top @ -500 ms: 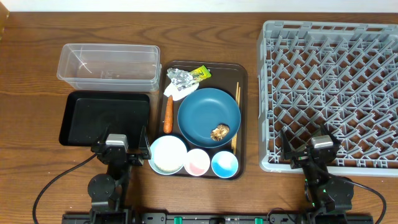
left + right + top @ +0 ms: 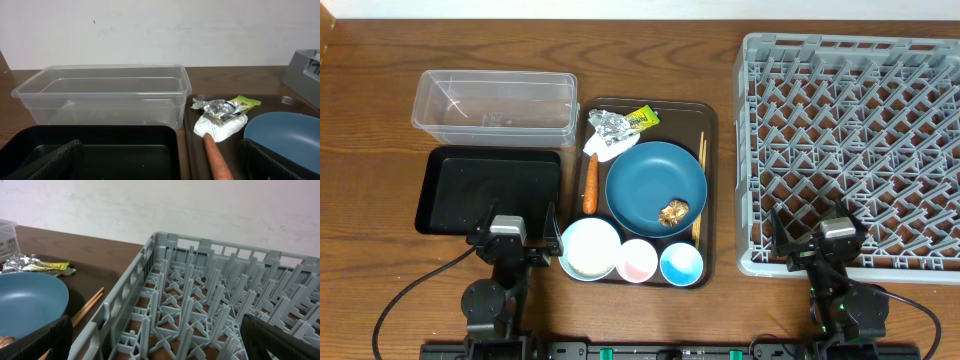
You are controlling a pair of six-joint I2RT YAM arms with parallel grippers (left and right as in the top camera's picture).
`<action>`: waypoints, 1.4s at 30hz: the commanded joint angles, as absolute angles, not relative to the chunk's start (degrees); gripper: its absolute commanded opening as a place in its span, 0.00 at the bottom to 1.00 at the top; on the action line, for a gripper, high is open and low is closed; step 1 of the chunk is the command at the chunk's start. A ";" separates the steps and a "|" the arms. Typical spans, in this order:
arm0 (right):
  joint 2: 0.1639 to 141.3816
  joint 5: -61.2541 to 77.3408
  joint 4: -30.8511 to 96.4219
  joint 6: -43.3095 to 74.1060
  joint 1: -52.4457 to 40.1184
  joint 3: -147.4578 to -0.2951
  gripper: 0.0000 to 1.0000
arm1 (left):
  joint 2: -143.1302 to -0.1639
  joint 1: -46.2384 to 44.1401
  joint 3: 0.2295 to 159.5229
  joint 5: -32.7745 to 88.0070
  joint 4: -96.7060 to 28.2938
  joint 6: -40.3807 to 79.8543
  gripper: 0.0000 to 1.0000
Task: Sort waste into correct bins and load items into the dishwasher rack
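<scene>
On the brown serving tray lie crumpled foil (image 2: 608, 125), a yellow-green sachet (image 2: 642, 118), white paper (image 2: 603, 148), a carrot stick (image 2: 590, 183) and chopsticks (image 2: 699, 185). The dark-blue plate (image 2: 650, 180) carries a brown food lump (image 2: 674, 212). In front stand a white bowl (image 2: 591, 248), a pink cup (image 2: 638, 260) and a light-blue cup (image 2: 682, 264). The clear tub (image 2: 495, 105) and black tray (image 2: 490, 188) sit left, the grey rack (image 2: 855, 150) right. My left gripper (image 2: 512, 228) (image 2: 161, 170) hangs open over the black tray's near edge. My right gripper (image 2: 822, 235) (image 2: 157, 345) is open above the rack's front left corner, holding nothing.
The brown serving tray (image 2: 710, 150) lies between the bins and the rack. Bare wooden table (image 2: 725, 60) shows in the narrow gap beside the rack and behind the tub. A pale wall (image 2: 160, 30) stands behind the table.
</scene>
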State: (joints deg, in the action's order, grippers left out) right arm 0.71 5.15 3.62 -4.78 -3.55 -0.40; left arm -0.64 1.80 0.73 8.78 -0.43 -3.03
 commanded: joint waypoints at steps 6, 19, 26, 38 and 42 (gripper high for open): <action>0.64 5.39 3.79 -4.36 -2.81 -0.32 0.99 | -0.71 1.63 0.23 9.58 -2.98 -3.40 0.98; 0.64 5.39 3.79 -4.36 -2.81 -0.32 0.99 | -0.71 1.63 0.23 9.58 -2.98 -3.40 0.98; 0.64 5.39 3.79 -4.36 -2.81 -0.32 0.99 | -0.71 1.63 0.23 9.58 -2.98 -3.40 0.98; 0.64 5.39 3.79 -4.36 -2.81 -0.32 0.99 | -0.71 1.63 0.23 9.58 -2.98 -3.40 0.98; 0.64 5.39 3.79 -4.36 -2.81 -0.32 0.99 | -0.71 1.63 0.23 9.58 0.01 -3.40 0.98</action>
